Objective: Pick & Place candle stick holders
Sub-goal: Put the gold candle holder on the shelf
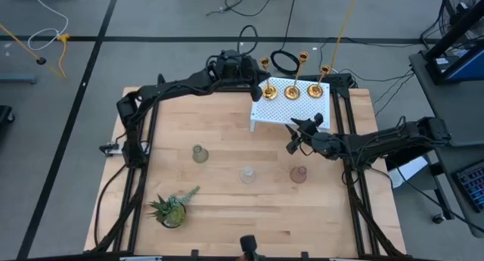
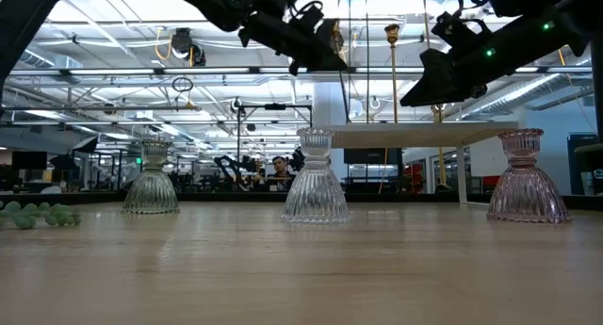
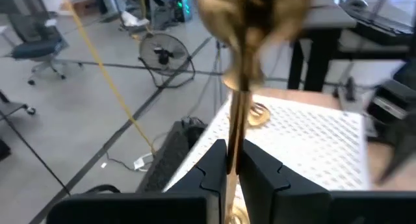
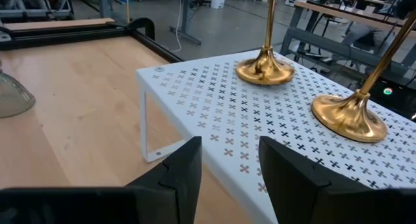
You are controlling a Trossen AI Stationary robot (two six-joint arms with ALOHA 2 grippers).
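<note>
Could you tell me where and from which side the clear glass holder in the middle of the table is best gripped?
Probably at the narrow neck just below the rim of the clear holder, coming down from above. It stands upright and apart from its neighbours, and its ribbed skirt flares wide toward the base, so the fingers would likely slip lower down. The right gripper, open, is nearer; the left gripper is shut on a brass holder.

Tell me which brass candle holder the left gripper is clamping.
The leftmost brass holder on the white shelf: the left gripper is shut on its stem; the other two stand free.
</note>
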